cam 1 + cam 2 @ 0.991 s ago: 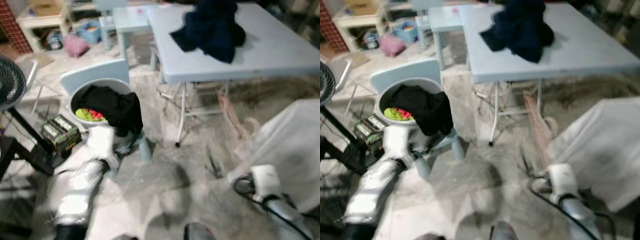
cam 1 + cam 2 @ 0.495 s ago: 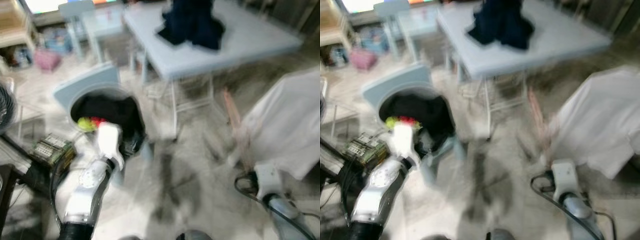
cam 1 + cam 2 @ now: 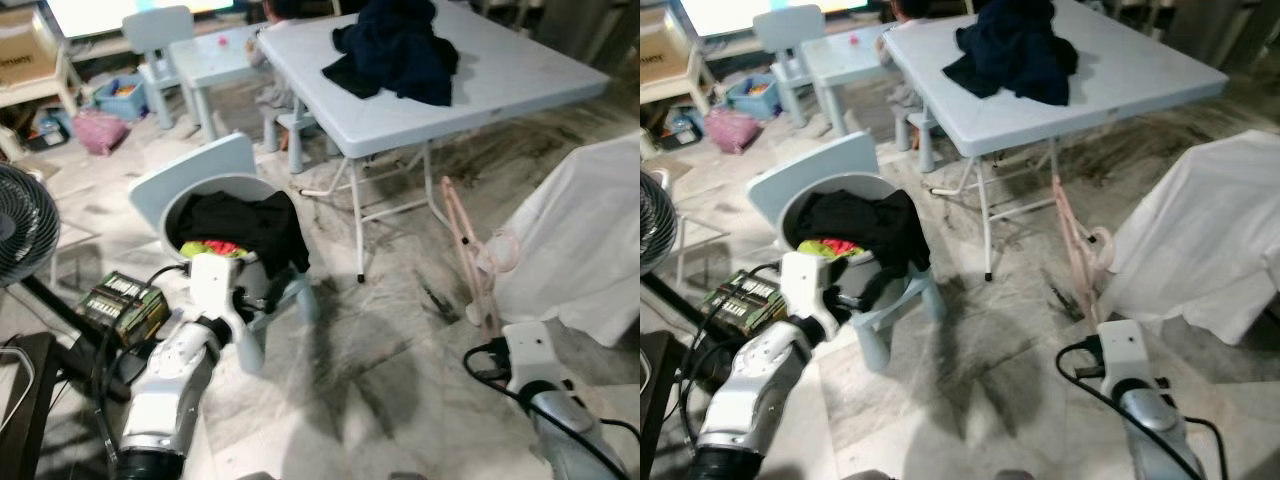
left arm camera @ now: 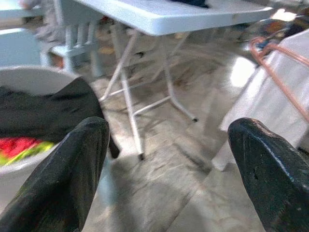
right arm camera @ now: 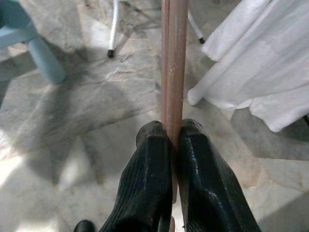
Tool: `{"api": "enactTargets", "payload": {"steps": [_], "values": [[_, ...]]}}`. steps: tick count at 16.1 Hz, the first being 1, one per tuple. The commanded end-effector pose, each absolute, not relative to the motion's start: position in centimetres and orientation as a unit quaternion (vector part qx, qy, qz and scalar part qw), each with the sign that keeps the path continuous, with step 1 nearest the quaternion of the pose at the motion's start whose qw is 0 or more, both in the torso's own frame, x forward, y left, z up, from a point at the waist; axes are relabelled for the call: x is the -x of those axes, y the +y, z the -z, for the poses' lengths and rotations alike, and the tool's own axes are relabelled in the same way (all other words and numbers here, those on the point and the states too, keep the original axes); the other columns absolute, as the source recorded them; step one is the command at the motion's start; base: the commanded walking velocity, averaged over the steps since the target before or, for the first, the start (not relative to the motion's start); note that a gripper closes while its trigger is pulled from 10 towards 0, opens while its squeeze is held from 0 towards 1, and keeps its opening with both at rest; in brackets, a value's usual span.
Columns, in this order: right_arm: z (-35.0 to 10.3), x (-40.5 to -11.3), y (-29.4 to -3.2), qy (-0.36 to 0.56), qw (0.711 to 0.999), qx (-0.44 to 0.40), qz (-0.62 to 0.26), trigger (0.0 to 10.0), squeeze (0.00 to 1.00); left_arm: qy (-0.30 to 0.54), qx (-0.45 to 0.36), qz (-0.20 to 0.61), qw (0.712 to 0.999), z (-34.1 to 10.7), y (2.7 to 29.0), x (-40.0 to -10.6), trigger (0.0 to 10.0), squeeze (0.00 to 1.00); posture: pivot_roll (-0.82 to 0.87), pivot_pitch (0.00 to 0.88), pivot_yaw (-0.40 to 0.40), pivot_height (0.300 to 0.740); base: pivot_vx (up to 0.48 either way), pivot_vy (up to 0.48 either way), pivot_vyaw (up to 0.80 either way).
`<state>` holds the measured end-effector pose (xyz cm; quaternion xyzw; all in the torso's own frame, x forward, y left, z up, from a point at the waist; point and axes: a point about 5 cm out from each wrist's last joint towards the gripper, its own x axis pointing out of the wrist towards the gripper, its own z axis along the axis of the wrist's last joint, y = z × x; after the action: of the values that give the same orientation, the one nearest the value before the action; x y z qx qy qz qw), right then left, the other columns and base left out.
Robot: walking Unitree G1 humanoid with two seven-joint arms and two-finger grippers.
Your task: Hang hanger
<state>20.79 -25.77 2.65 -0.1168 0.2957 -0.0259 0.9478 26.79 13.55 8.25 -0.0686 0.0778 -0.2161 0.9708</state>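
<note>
I see a folding table ahead with clothes on it, a laundry basket to its left, a fan far left.

Pink hanger pinched in right claw, above floor.

I am seeing dark clothes lying on a blue table, and a bucket holding black cloth.
</note>
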Motion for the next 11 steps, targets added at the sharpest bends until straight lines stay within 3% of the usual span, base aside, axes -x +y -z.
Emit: {"api": "enactTargets", "payload": {"steps": [1, 5, 11], "values": [[-3.05, -21.26, -25.45, 0.285, 0.951, 0.116, 0.022, 10.0, 0.00, 0.071, 0.064, 0.211, 0.973, -8.60, 14.26, -26.90, 10.0, 0.00, -0.10, 0.030, 0.045, 0.740, 0.458, 0.000, -0.54], [-3.11, -21.36, -25.36, 0.283, 0.952, 0.115, 0.022, 10.0, 0.00, 0.072, 0.066, 0.215, 0.972, -8.60, 14.10, -26.86, 10.0, 0.00, -0.10, 0.032, 0.047, 0.740, 0.455, 0.000, -0.53], [-2.94, -21.51, -24.97, 0.286, 0.951, 0.112, 0.018, 10.0, 0.00, 0.078, 0.064, 0.220, 0.970, -8.44, 13.99, -26.81, 10.0, 0.00, -0.09, 0.032, 0.047, 0.740, 0.450, 0.000, -0.78]]}}
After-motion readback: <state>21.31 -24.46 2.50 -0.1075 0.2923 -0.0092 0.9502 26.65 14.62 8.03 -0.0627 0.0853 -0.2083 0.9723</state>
